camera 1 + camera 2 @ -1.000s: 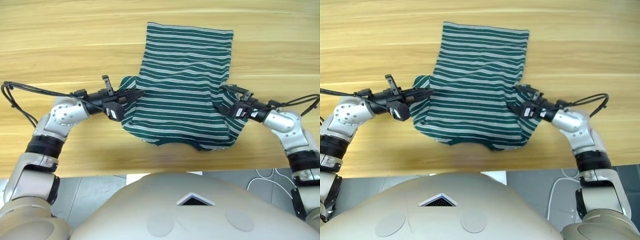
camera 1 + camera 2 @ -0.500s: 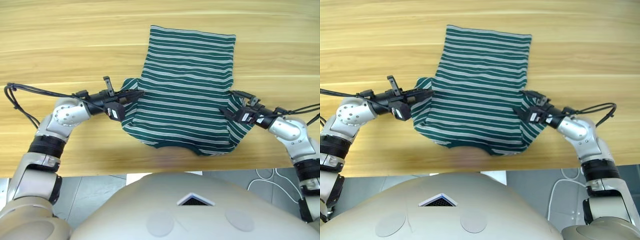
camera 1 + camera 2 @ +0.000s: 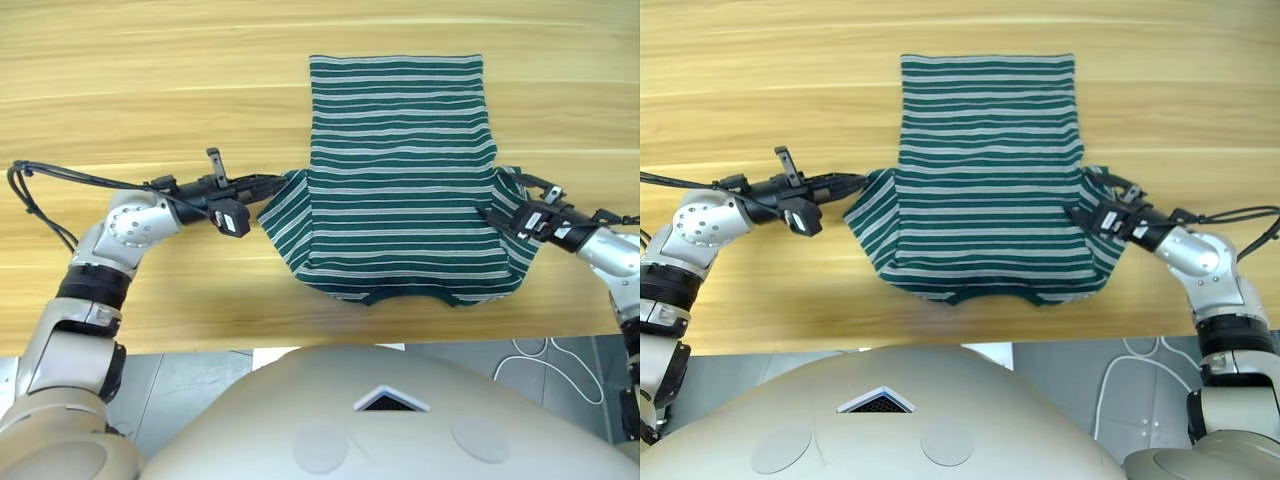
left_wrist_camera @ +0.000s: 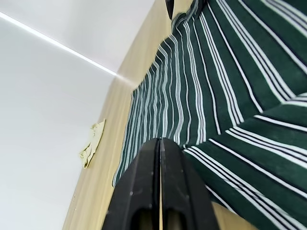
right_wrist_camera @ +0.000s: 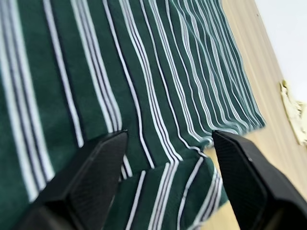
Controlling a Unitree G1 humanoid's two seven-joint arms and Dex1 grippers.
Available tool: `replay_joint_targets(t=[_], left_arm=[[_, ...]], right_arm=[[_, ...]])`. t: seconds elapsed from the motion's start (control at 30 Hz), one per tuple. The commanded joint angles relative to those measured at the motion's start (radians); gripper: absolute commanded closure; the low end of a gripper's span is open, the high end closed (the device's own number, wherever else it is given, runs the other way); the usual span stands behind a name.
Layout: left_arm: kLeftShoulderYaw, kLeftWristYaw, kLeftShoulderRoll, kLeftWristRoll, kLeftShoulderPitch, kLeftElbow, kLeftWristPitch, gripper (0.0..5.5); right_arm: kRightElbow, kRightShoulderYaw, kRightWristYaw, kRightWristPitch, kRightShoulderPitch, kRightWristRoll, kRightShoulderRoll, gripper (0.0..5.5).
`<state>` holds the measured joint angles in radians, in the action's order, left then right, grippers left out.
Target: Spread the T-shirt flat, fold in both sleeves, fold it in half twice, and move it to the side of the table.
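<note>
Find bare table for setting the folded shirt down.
Free: wide table left of the shirt, the far strip past its hem, a narrower patch at right. Crowded: the sleeves, with left tool and right tool at them.

Entry, head camera. I see the green striped T-shirt [image 3: 400, 170] lying mostly flat on the wooden table [image 3: 150, 80], hem at the far side and collar toward me. The left gripper [image 3: 277, 183] is pinched on the tip of the left sleeve [image 3: 287, 208], which stretches out to a point. The right gripper [image 3: 503, 213] sits on the rumpled right sleeve [image 3: 515, 255]. Its fingers look parted, though I can't be sure from this angle.
</note>
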<state>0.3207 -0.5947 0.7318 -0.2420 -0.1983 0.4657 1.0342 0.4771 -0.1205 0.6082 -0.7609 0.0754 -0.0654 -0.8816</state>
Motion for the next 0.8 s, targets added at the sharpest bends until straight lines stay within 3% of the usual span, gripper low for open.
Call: replay_joint_targets(t=[0.03,0.33,0.53,0.67,0.8], left_arm=[[-0.014,-0.041,0.063,-0.005,0.003,-0.077,-0.047,5.45],[-0.088,-0.083,0.196,0.079,0.106,-0.319,-0.115,4.14],[-0.103,-0.05,0.265,-0.224,0.193,-0.317,-0.148,3.21],[-0.093,-0.021,0.272,-0.333,0.186,-0.315,-0.147,3.18],[-0.059,-0.04,0.268,-0.302,0.192,-0.338,-0.118,3.18]], right_arm=[[-0.056,0.092,-0.014,-0.003,-0.031,0.122,0.035,2.24],[-0.112,0.146,-0.035,0.033,-0.054,0.147,0.113,2.24],[-0.15,0.149,-0.032,0.045,-0.054,0.141,0.136,2.24],[-0.157,0.151,-0.041,0.047,-0.043,0.133,0.148,2.24],[-0.159,0.152,-0.041,0.044,-0.03,0.128,0.16,2.24]])
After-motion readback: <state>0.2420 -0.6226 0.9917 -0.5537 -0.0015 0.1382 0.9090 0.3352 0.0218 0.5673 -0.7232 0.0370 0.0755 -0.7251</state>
